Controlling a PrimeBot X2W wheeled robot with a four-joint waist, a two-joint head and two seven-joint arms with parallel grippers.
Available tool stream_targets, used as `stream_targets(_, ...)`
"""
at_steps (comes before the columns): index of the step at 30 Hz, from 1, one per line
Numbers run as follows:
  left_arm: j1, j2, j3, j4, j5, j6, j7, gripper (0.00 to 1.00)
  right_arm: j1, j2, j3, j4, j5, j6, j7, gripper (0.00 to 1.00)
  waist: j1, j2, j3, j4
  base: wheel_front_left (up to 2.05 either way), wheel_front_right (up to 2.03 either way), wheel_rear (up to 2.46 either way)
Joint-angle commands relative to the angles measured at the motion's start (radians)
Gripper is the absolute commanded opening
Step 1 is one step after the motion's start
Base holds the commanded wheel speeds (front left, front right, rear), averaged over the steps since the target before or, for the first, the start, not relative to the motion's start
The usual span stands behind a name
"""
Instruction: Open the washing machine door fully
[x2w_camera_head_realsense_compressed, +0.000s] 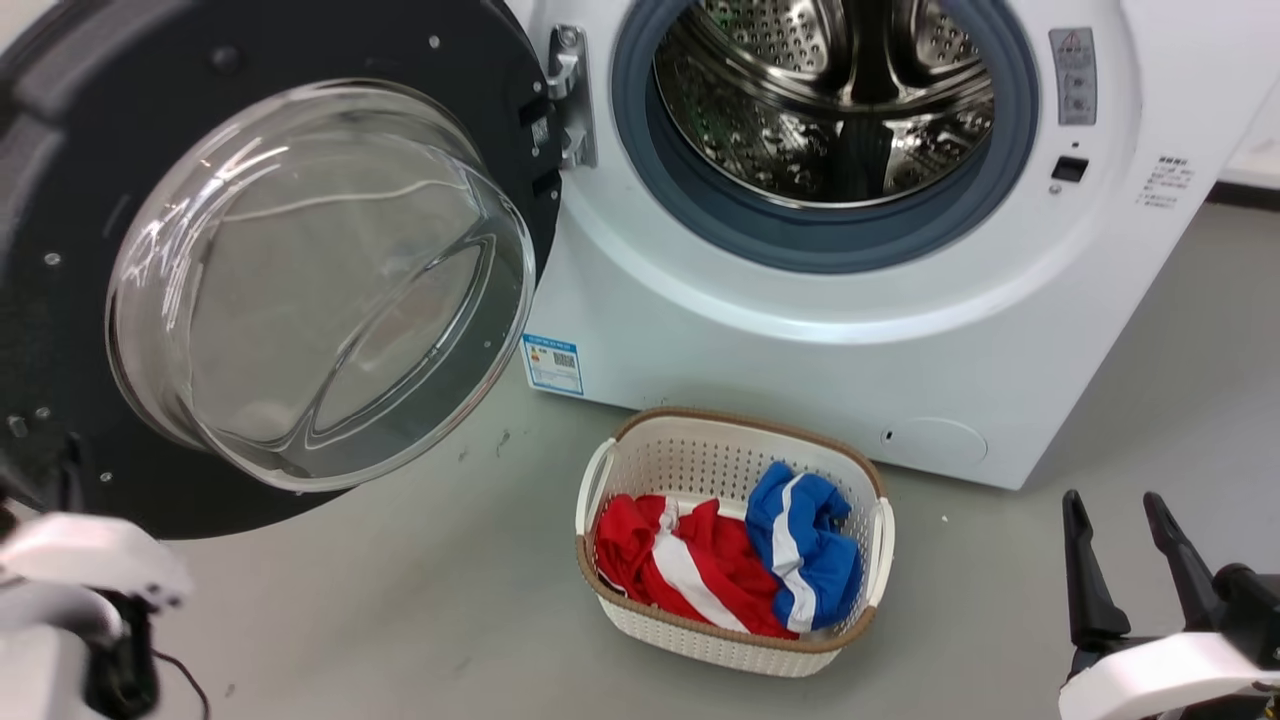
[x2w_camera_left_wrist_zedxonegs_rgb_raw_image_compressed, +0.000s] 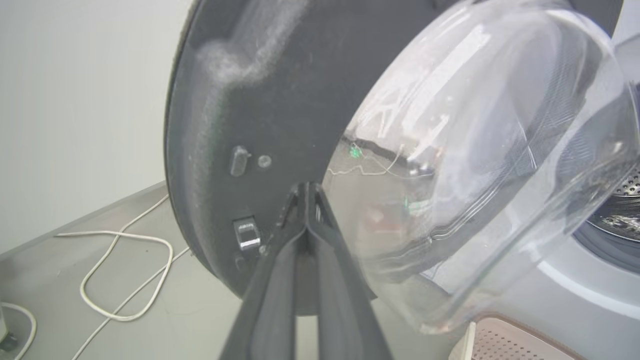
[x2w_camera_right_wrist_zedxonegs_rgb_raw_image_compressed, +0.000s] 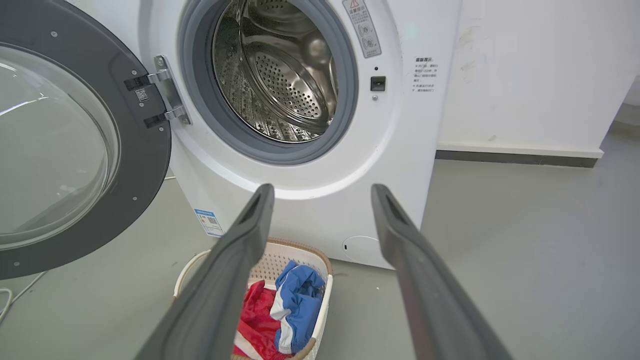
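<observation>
Door wide open, task nearly done
We saw the washing machine door (x2w_camera_head_realsense_compressed: 320, 280) standing out left of the washing machine (x2w_camera_head_realsense_compressed: 800, 350); perhaps a little swing remained. Our left jaws were clenched empty, tips seemingly against its inner face; our right jaws hung released, well apart.

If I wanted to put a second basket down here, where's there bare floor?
Bare floor lies right of the laundry basket, between the washing machine and the right hand. Another patch lies left of the basket, below the washing machine door. Crowded: behind the door, a white cable loops.
</observation>
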Motion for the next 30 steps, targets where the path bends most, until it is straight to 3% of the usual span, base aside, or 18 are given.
stream_targets(1,0.042,-0.016,-0.005,-0.034,0.009,0.006,-0.005,0.00,0.010,0.002,0.001,0.002,0.005,0.000,-0.004,1.00,0.0000,0.0000,-0.024,0.004,0.00,0.00,0.00)
stream_targets(7,0.222,-0.103,-0.049,-0.246,0.051,0.044,-0.007,0.00,0.024,0.002,0.016,0.006,0.015,0.000,-0.005,1.00,0.0000,0.0000,-0.049,-0.008,0.00,0.00,0.00)
stream_targets(13,0.346,-0.160,-0.155,-0.455,0.111,0.075,0.018,0.00,0.019,0.002,0.035,0.011,0.014,0.000,-0.007,1.00,0.0000,0.0000,-0.061,-0.046,0.00,0.00,0.00)
stream_targets(15,0.354,-0.172,-0.188,-0.491,0.132,0.077,0.023,0.43,0.016,0.002,0.039,0.013,0.011,0.000,-0.005,1.00,0.0000,0.0000,-0.060,-0.063,0.00,0.00,0.00)
stream_targets(16,0.354,-0.178,-0.205,-0.505,0.143,0.078,0.023,0.73,0.013,0.002,0.041,0.014,0.009,0.000,-0.004,1.00,0.0000,0.0000,-0.060,-0.073,0.00,0.00,0.00)
stream_targets(17,0.352,-0.179,-0.215,-0.514,0.151,0.076,0.025,0.96,0.010,0.002,0.045,0.014,0.006,0.000,-0.002,1.00,0.0000,0.0000,-0.060,-0.084,0.00,0.00,0.00)
stream_targets(18,0.347,-0.174,-0.225,-0.518,0.157,0.073,0.026,1.00,0.007,0.002,0.050,0.015,0.004,0.000,0.000,1.00,0.0000,0.0000,-0.058,-0.097,0.00,0.00,0.00)
stream_targets(30,0.309,-0.178,-0.284,-0.488,0.234,0.076,0.008,1.00,0.004,0.002,0.057,0.010,-0.016,0.000,0.007,1.00,0.0000,0.0000,-0.057,-0.220,0.00,0.00,0.00)
